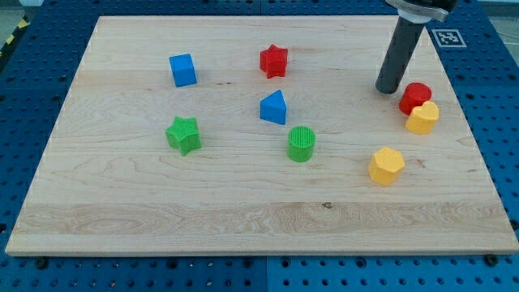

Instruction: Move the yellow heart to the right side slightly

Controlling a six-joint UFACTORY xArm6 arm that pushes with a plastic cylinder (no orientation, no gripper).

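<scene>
Our bare, ungripping tip (388,88) sits at ten o'clock of the yellow heart (422,118), beside the red block (414,96).

You can't follow the rod (399,50) to its top: the view's top edge cuts off its collar. The red block (414,96) is partly covered by the yellow block (422,118) touching it, but both shapes are clear; the yellow one is the heart, the red one a cylinder

Single camera, raised, looking obliquely down across whole wooden board (243,219) from its near edge; mount apparently fixed.
</scene>
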